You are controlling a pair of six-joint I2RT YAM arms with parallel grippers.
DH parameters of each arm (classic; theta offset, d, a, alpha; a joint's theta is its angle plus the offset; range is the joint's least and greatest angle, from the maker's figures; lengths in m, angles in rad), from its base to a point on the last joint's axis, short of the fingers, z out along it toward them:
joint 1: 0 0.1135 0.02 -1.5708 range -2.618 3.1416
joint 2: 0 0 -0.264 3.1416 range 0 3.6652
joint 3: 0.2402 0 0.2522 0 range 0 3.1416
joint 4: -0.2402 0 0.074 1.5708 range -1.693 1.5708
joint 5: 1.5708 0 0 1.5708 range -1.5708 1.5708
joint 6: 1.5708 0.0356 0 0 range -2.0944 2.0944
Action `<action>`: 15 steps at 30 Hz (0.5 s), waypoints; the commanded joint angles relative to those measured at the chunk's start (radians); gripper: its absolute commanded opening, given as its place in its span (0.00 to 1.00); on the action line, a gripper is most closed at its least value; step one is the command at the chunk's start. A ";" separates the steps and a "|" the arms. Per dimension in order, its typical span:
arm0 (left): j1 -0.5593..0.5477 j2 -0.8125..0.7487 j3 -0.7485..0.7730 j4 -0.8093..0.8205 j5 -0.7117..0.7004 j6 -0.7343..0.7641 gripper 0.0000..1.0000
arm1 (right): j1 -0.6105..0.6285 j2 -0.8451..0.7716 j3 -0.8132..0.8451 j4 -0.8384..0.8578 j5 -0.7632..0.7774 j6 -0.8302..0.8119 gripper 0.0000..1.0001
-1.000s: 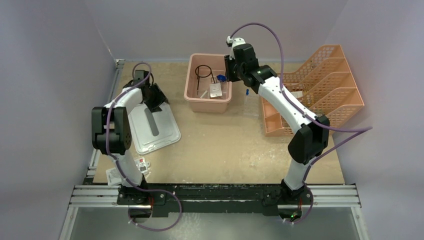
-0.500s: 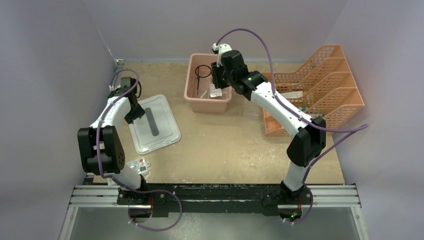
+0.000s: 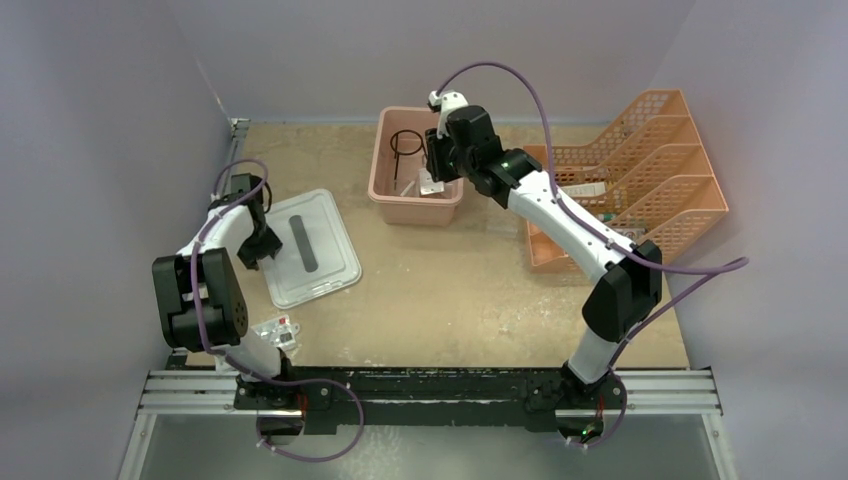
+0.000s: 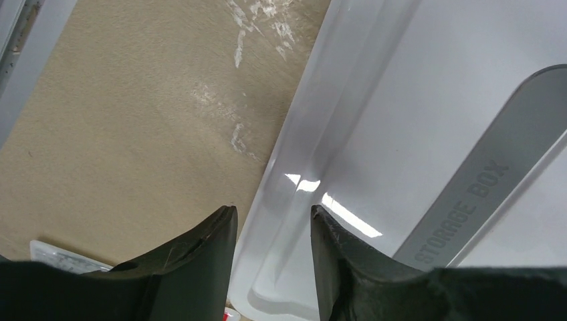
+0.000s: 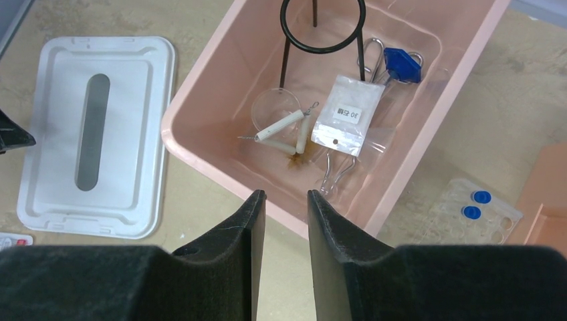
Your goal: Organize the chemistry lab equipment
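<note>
Our left gripper (image 4: 272, 214) hovers at the rim of the white lid (image 4: 428, 87), jaws narrow and empty; we should seat them squarely astride that rim before closing. Our right gripper (image 5: 281, 200), jaws narrow and empty, hangs above the pink tub (image 5: 200, 144); inside lie the wire ring (image 5: 322, 50), packet (image 5: 348, 114) and triangle (image 5: 281, 127).

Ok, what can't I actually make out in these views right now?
Top view: the right arm covers the right part of the pink tub; whatever sits in the orange racks is too small to name.
Left wrist view: the white lid runs off the right and bottom edges; a clear packet is mostly behind the left pincer.
Right wrist view: the metal tongs lie partly under a white packet.
</note>
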 commanded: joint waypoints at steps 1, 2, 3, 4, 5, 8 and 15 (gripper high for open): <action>0.028 0.011 -0.038 0.075 0.058 0.044 0.43 | -0.002 -0.052 -0.011 0.031 -0.006 -0.002 0.32; 0.028 0.014 -0.046 0.086 0.071 0.050 0.44 | -0.003 -0.051 -0.012 0.032 -0.006 -0.002 0.32; 0.029 0.022 -0.052 0.091 0.071 0.053 0.44 | -0.003 -0.052 -0.012 0.032 -0.006 -0.002 0.32; 0.030 0.031 -0.055 0.091 0.067 0.056 0.44 | -0.003 -0.052 -0.013 0.032 -0.005 -0.002 0.32; 0.031 0.041 -0.058 0.092 0.065 0.057 0.44 | -0.003 -0.052 -0.015 0.032 -0.004 -0.002 0.32; 0.032 0.051 -0.076 0.108 0.086 0.055 0.39 | -0.003 -0.053 -0.015 0.031 0.002 -0.001 0.32; 0.032 0.049 -0.100 0.165 0.241 0.050 0.25 | -0.003 -0.046 -0.011 0.027 0.010 0.001 0.32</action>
